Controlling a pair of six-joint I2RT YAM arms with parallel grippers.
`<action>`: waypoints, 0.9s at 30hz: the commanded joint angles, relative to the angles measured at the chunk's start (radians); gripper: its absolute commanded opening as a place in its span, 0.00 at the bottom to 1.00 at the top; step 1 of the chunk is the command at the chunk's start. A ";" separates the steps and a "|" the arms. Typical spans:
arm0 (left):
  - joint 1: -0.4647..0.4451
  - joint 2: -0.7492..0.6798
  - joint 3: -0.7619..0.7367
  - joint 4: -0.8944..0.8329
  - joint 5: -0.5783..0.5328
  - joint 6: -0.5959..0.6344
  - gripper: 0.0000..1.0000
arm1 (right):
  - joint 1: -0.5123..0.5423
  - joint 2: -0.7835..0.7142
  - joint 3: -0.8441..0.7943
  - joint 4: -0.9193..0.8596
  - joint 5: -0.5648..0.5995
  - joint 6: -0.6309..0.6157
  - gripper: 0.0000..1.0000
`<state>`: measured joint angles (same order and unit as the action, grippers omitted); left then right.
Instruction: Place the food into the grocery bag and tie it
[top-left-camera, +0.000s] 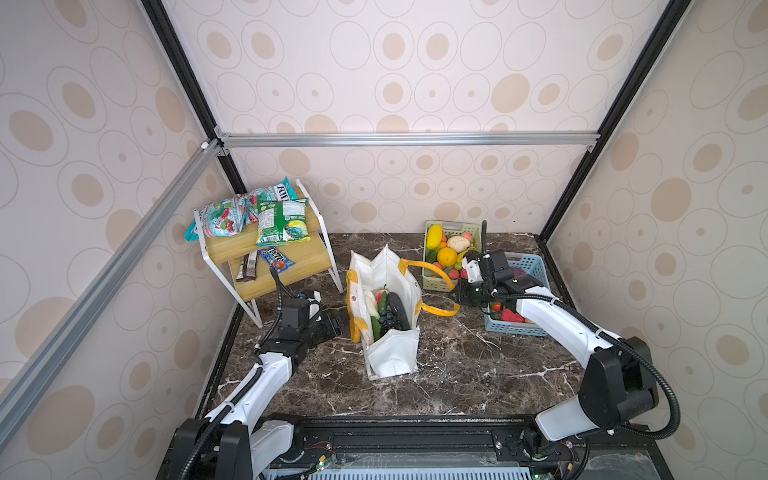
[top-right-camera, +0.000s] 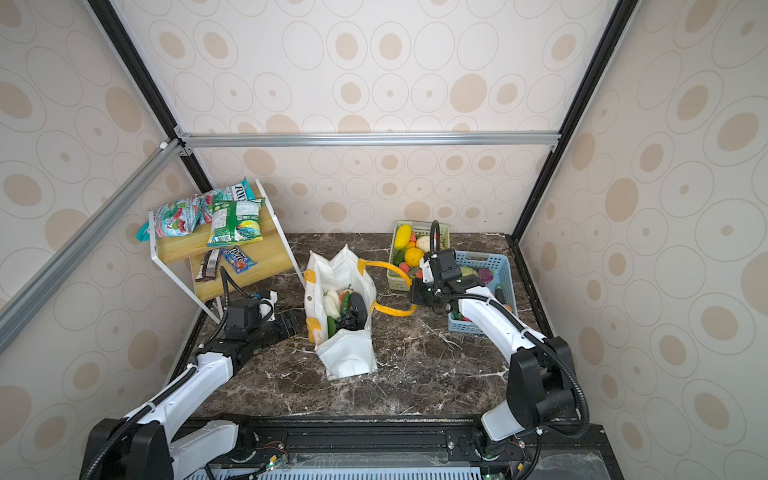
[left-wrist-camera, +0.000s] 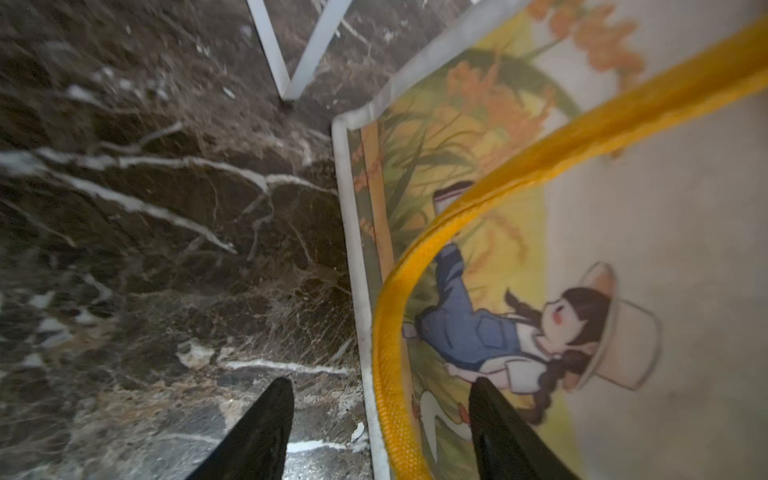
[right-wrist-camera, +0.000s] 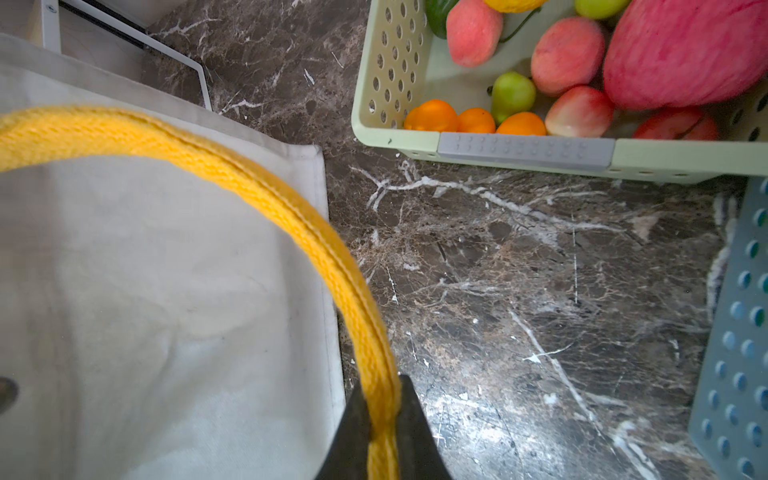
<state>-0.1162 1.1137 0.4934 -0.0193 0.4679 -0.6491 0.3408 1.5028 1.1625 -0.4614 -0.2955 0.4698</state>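
The white grocery bag (top-left-camera: 392, 353) (top-right-camera: 347, 353) stands open mid-table in both top views. Food (top-left-camera: 384, 311) (top-right-camera: 345, 309) lies inside it: a pale cabbage, green cucumbers, a dark eggplant and grapes. My left gripper (top-left-camera: 338, 322) (left-wrist-camera: 380, 380) is open low at the bag's left side. The left yellow handle (left-wrist-camera: 540, 153) runs between its spread fingers over the printed farm picture, touching neither. My right gripper (top-left-camera: 457, 296) (right-wrist-camera: 380, 384) is shut on the right yellow handle (right-wrist-camera: 291, 208) (top-left-camera: 436, 311), holding it out to the bag's right.
A green basket (top-left-camera: 432, 282) (right-wrist-camera: 390, 83) of fruit and a blue basket (top-left-camera: 528, 266) (right-wrist-camera: 735, 332) stand behind and beside my right arm. A white-framed wooden rack (top-left-camera: 270, 257) with snack packets stands at the back left; its leg (left-wrist-camera: 291, 50) is near my left gripper.
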 joint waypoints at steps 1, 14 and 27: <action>-0.037 0.057 0.000 0.156 0.040 -0.043 0.67 | -0.004 -0.036 0.035 -0.019 -0.013 -0.016 0.13; -0.091 0.215 -0.012 0.266 -0.045 -0.106 0.26 | -0.004 -0.069 0.041 -0.042 0.001 -0.029 0.13; -0.042 -0.063 0.284 -0.225 -0.263 0.078 0.08 | 0.034 -0.136 0.248 -0.142 0.059 -0.113 0.15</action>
<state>-0.1654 1.0866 0.6437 -0.1207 0.2546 -0.6552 0.3504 1.4055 1.3521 -0.5819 -0.2359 0.3985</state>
